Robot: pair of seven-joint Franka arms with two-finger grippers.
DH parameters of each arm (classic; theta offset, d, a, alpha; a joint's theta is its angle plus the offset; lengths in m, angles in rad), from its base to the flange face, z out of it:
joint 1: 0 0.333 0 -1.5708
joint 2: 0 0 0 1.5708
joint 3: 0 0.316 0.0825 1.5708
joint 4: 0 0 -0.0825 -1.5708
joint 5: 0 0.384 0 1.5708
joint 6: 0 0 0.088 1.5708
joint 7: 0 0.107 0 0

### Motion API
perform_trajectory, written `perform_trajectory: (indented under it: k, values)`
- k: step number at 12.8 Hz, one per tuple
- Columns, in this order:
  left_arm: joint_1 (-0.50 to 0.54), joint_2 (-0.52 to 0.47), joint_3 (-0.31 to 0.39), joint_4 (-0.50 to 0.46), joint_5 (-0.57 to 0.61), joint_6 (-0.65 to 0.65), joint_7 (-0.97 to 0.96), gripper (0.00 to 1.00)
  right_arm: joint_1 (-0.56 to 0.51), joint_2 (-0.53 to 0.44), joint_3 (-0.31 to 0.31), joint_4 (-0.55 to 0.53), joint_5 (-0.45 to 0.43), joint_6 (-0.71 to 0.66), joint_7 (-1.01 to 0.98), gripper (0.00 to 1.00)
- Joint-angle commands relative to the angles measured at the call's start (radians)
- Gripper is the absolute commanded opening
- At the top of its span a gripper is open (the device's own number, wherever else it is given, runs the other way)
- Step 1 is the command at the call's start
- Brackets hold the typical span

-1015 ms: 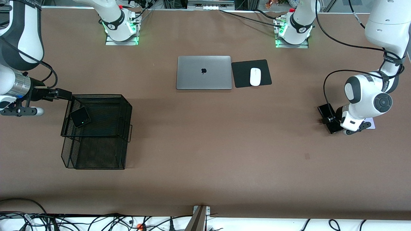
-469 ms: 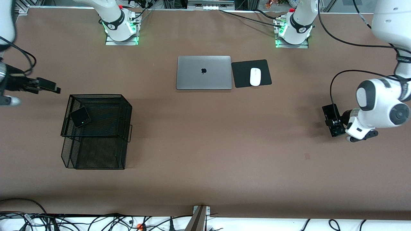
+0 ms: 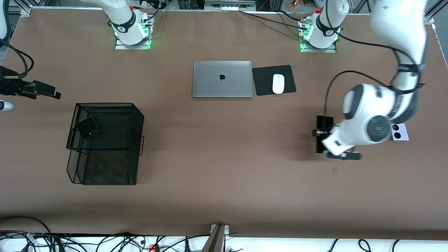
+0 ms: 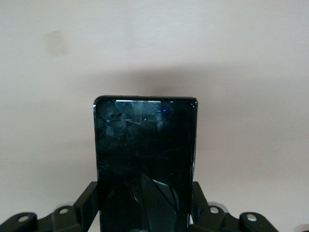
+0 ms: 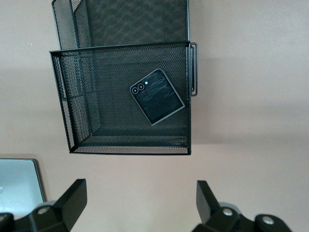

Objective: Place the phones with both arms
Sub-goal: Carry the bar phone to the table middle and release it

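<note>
A slim black phone is held clamped in the left gripper above the table; the right gripper is spread wide beside the mesh basket.

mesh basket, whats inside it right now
The mesh basket holds a small square black flip phone on its upper tier, lying flat near one corner. The lower tier shows nothing through the mesh, though part of it is covered by the upper tier.

Square black flip phone flat in mesh tray; slim black slab aloft; lavender flip phone on table.
</note>
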Motion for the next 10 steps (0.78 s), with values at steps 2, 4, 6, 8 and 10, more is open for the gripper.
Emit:
perform_trajectory:
  k: [2,4,6,8,10]
  values:
    - [-0.099,0.138,0.015,0.147,-0.097,0.026,-0.04,0.16,-0.001,-0.014,0.007,-0.002,-0.04,-0.017,0.017,1.0]
    - [-0.156,0.175,0.015,0.15,-0.103,0.139,-0.072,0.15,0.0,-0.014,0.01,-0.002,-0.04,-0.02,0.019,1.0]
    - [-0.218,0.203,0.014,0.153,-0.106,0.207,-0.138,0.15,0.006,-0.02,0.013,-0.002,-0.04,-0.023,0.017,1.0]
    - [-0.287,0.236,0.014,0.155,-0.151,0.287,-0.219,0.14,0.012,-0.026,0.016,0.0,-0.04,-0.035,0.019,1.0]
    - [-0.334,0.267,0.014,0.155,-0.183,0.377,-0.282,0.14,0.025,-0.029,0.038,0.008,-0.04,-0.058,0.045,1.0]
